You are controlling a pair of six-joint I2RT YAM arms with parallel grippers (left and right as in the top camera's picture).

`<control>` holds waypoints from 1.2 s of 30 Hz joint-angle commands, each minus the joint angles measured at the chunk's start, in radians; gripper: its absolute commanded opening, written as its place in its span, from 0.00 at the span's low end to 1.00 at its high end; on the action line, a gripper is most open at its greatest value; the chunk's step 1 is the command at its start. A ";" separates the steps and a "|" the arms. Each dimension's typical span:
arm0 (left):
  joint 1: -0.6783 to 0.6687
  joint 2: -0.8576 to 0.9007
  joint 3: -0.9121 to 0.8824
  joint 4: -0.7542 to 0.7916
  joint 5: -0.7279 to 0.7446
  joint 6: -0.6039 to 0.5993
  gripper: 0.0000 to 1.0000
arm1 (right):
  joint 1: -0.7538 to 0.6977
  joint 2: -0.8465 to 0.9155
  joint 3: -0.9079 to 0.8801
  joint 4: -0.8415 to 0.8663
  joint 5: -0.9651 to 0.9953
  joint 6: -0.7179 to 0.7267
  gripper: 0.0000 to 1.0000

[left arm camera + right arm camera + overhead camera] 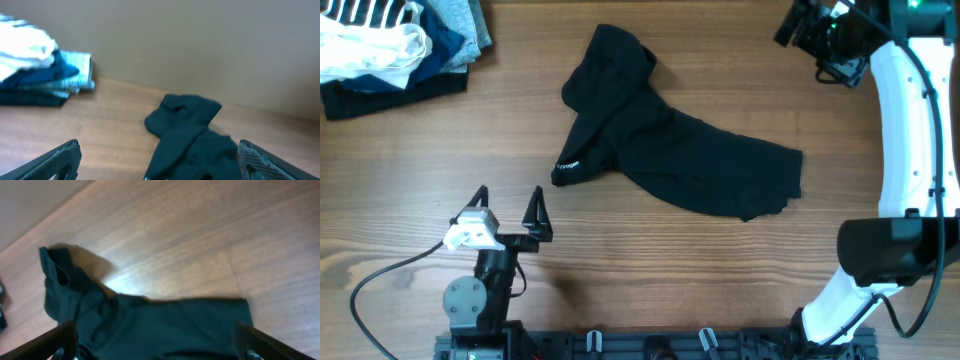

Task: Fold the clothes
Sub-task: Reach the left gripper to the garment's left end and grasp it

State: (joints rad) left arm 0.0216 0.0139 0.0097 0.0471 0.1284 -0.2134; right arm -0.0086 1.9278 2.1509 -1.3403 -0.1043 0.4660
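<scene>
Presently the black garment lies crumpled and unfolded on the wooden table, about its middle. One end is bunched toward the far edge and the other spreads to the right. A small white logo shows on its near-left fold. The left gripper stands near the front edge, just short of the garment, jaws spread wide and holding nothing. The right gripper is raised at the far right, apart from the garment, jaws likewise wide and empty. A heap of mixed garments sits at the far left corner.

Black garment lying rumpled on wooden table, bunched at left, jaws wide apart at lower corners
</scene>
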 commanded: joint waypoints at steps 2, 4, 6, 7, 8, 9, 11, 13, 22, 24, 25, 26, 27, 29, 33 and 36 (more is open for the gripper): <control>0.003 -0.007 -0.004 0.151 0.134 0.019 1.00 | 0.002 0.012 -0.006 -0.015 -0.021 -0.130 1.00; 0.003 -0.007 -0.001 0.229 0.168 0.014 1.00 | 0.002 0.012 -0.006 -0.010 -0.016 -0.123 1.00; 0.003 -0.002 0.020 0.241 0.168 -0.014 1.00 | 0.002 0.012 -0.006 0.009 -0.016 -0.122 1.00; 0.003 0.008 0.037 0.234 0.172 -0.028 1.00 | 0.002 0.012 -0.006 0.016 -0.016 -0.121 1.00; 0.003 0.026 0.057 0.224 0.179 -0.033 1.00 | 0.002 0.012 -0.006 0.025 -0.016 -0.114 1.00; 0.003 0.048 0.076 0.218 0.195 -0.033 1.00 | 0.002 0.012 -0.006 0.029 -0.016 -0.106 1.00; 0.003 0.121 0.122 0.213 0.223 -0.032 1.00 | 0.002 0.012 -0.006 0.039 -0.016 -0.079 1.00; 0.003 0.230 0.189 0.188 0.239 -0.022 1.00 | 0.002 0.012 -0.006 0.042 -0.020 -0.069 1.00; 0.003 0.895 0.712 -0.231 0.415 0.094 1.00 | 0.002 0.012 -0.006 0.037 -0.039 -0.070 1.00; 0.003 1.014 0.798 -0.288 0.462 0.085 1.00 | 0.002 0.012 -0.006 0.032 -0.039 -0.071 1.00; 0.003 1.065 0.821 -0.286 0.493 0.063 1.00 | 0.002 0.012 -0.006 0.030 -0.039 -0.070 1.00; 0.003 1.123 0.834 -0.285 0.524 0.024 1.00 | 0.002 0.012 -0.006 0.029 -0.039 -0.071 1.00; 0.003 1.154 0.835 -0.280 0.537 0.003 1.00 | 0.002 0.012 -0.006 0.029 -0.039 -0.071 1.00; 0.002 1.228 0.835 -0.254 0.537 -0.011 1.00 | 0.002 0.012 -0.006 0.029 -0.039 -0.071 1.00; 0.000 1.359 0.835 -0.242 0.533 -0.011 1.00 | 0.002 0.012 -0.006 0.030 -0.039 -0.070 1.00; -0.013 1.445 0.835 -0.243 0.504 -0.011 1.00 | 0.002 0.012 -0.006 0.033 -0.039 -0.070 1.00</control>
State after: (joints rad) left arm 0.0212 1.3758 0.8352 -0.1978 0.6270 -0.2085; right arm -0.0074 1.9282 2.1490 -1.3090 -0.1310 0.3885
